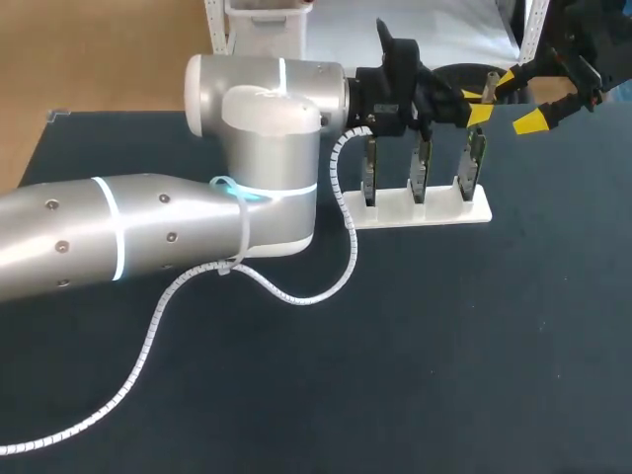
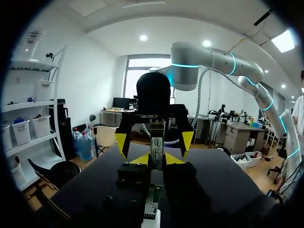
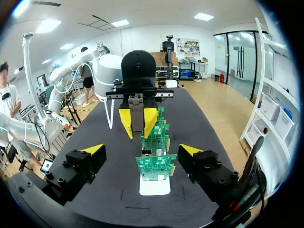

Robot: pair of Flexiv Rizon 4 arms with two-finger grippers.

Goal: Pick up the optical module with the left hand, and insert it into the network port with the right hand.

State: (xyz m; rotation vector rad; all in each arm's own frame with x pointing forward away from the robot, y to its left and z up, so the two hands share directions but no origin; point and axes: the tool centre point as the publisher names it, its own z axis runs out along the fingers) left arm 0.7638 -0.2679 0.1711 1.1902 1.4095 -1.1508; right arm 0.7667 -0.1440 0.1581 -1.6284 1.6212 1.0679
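The dark table (image 1: 444, 346) lies under both our grippers. Our left arm (image 1: 148, 227) comes in low over it from the side, and a white coiled cable (image 1: 296, 294) hangs from near its wrist and loops across the table behind the gripper. Our right arm (image 2: 213, 59) arches in from the far side, facing the left one.

Below the left gripper (image 2: 156, 160) stands a white rack (image 1: 425, 213). It carries three green circuit boards (image 3: 156, 166), upright in a row in its slots.

The left gripper is clenched on the module (image 2: 156, 142), a slim silver piece standing upright between its yellow tips and sticking out past them.

The right gripper (image 3: 141, 150) points straight at the left one with its fingers spread wide and nothing between them. The module sits ahead of it, above the row of boards and clear of its fingers. The nearest board stands just below and ahead of the right gripper's tips.
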